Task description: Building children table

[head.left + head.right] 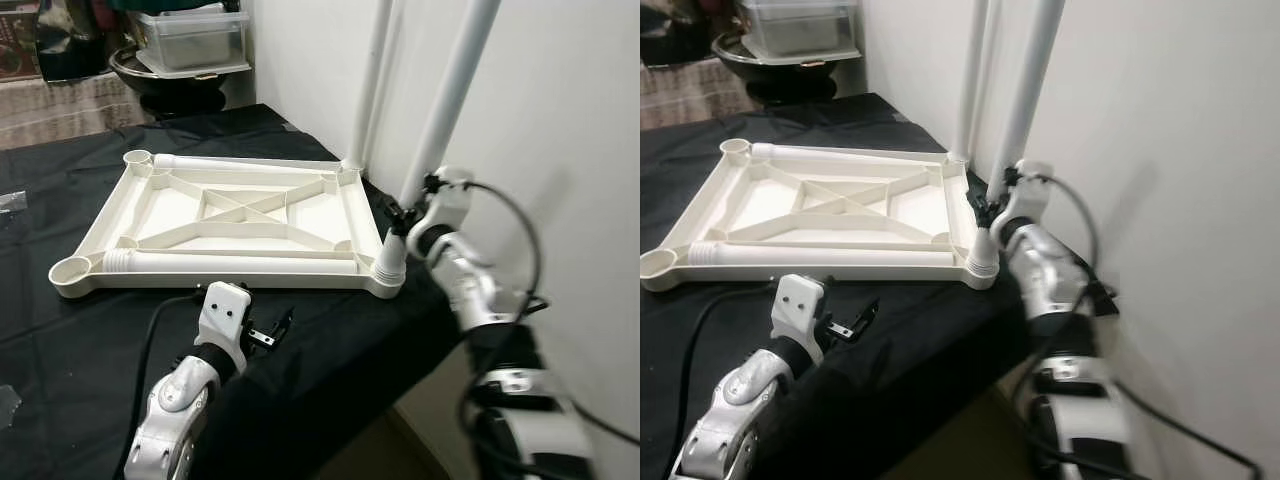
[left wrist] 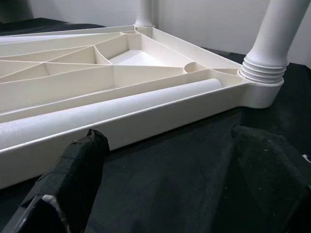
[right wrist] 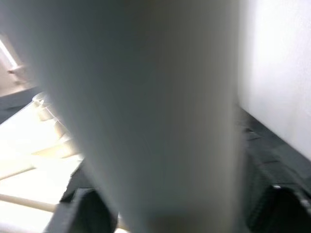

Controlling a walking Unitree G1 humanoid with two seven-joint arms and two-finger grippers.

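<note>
The cream plastic tabletop (image 1: 180,215) lies upside down on a black cloth. Two white legs stand in its right-hand corner sockets, the near leg (image 1: 450,90) and the far leg (image 1: 375,80). One loose leg (image 1: 240,262) lies along the front rim and another (image 1: 250,160) along the back rim. The near left socket (image 1: 72,270) holds nothing. My right gripper (image 1: 405,215) is open around the near leg just above its socket, and the leg sits between the fingers (image 3: 82,208). My left gripper (image 1: 272,330) hovers open over the cloth in front of the front rim (image 2: 146,126).
A white wall (image 1: 560,100) runs close along the right side. The black cloth (image 1: 330,340) ends at the table's front right corner. A clear plastic box (image 1: 190,40) sits on a dark bowl at the back. A black cable (image 1: 150,330) trails by my left arm.
</note>
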